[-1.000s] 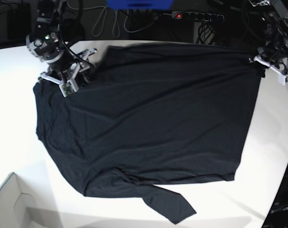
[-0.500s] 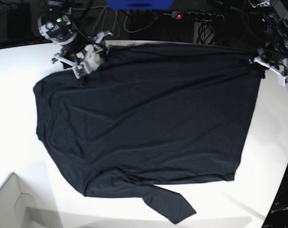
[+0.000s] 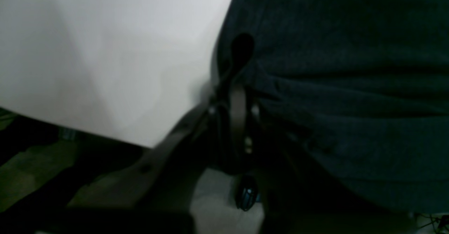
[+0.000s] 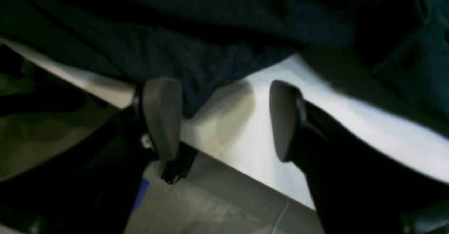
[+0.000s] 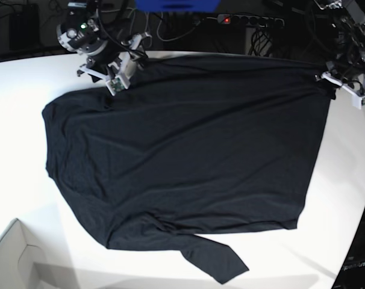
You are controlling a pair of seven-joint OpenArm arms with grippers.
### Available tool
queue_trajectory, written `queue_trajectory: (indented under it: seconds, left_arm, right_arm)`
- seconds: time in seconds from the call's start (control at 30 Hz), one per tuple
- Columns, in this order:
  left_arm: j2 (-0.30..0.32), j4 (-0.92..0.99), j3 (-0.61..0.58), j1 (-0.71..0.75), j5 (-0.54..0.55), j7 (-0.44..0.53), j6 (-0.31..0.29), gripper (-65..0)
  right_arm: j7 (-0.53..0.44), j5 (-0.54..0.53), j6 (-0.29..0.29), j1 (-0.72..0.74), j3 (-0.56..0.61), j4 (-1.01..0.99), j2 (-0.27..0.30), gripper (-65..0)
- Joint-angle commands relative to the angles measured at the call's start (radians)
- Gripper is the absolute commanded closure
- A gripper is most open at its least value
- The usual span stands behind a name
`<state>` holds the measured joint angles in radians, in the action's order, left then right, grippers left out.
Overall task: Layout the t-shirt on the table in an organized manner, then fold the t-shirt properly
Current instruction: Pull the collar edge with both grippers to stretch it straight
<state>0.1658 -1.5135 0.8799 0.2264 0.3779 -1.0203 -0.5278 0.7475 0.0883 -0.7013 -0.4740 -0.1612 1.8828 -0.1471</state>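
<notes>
The t-shirt [image 5: 188, 156] lies spread on the table [image 5: 20, 120]; the left gripper [image 3: 235, 69] is clamped on its far corner; the right gripper [image 4: 224, 118] hangs with jaws apart by its far edge.

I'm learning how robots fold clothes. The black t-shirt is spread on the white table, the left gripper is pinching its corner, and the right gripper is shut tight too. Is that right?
Not quite. The right gripper is open, holding nothing, as the right wrist view shows. The rest holds: the t-shirt is spread on the table, and the left gripper pinches its corner.
</notes>
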Motion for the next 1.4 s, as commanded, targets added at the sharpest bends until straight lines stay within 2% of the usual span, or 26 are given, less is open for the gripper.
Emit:
queue_trajectory:
  seconds: [0.0,0.1,0.23,0.4,0.43,0.5,0.63,1.03,1.37]
  left_arm:
    - [0.015,-0.015,0.003,-0.002,0.007,0.01,0.002,0.0]
    - [0.015,-0.015,0.003,-0.002,0.007,0.01,0.002,0.0]
    - [0.016,-0.015,0.003,-0.002,0.007,0.01,0.002,0.0]
    - [0.016,-0.015,0.003,-0.002,0.007,0.01,0.002,0.0]
    - [0.016,-0.015,0.003,-0.002,0.007,0.01,0.002,0.0]
    - [0.016,-0.015,0.003,-0.002,0.007,0.01,0.002,0.0]
    - [0.019,-0.015,0.005,-0.002,0.007,0.01,0.002,0.0]
    - [0.024,-0.028,0.006,-0.002,0.007,0.01,0.002,0.0]
    - [0.019,-0.104,0.008,0.009,0.007,0.008,0.002,0.0]
  right_arm:
    - [-0.01,-0.014,0.003,-0.001,0.002,-0.005,-0.003,-39.7]
    - [-0.013,-0.017,0.003,-0.004,0.002,-0.047,-0.004,-39.6]
    - [-0.009,-0.08,0.003,-0.007,0.002,-0.059,-0.01,-39.6]
    - [-0.009,-0.088,0.003,-0.009,0.027,-0.064,-0.01,-38.6]
    - [-0.009,-0.088,0.003,-0.01,0.038,-0.064,-0.01,-36.5]
    - [-0.007,-0.088,0.003,-0.021,0.055,-0.064,-0.01,-28.0]
    - [-0.007,-0.088,0.003,-0.041,0.084,-0.055,-0.01,0.0]
    - [-0.015,-0.088,0.003,-0.128,0.073,0.111,0.004,0.0]
    - [-0.016,-0.088,0.003,-0.142,0.073,0.131,0.005,0.0]
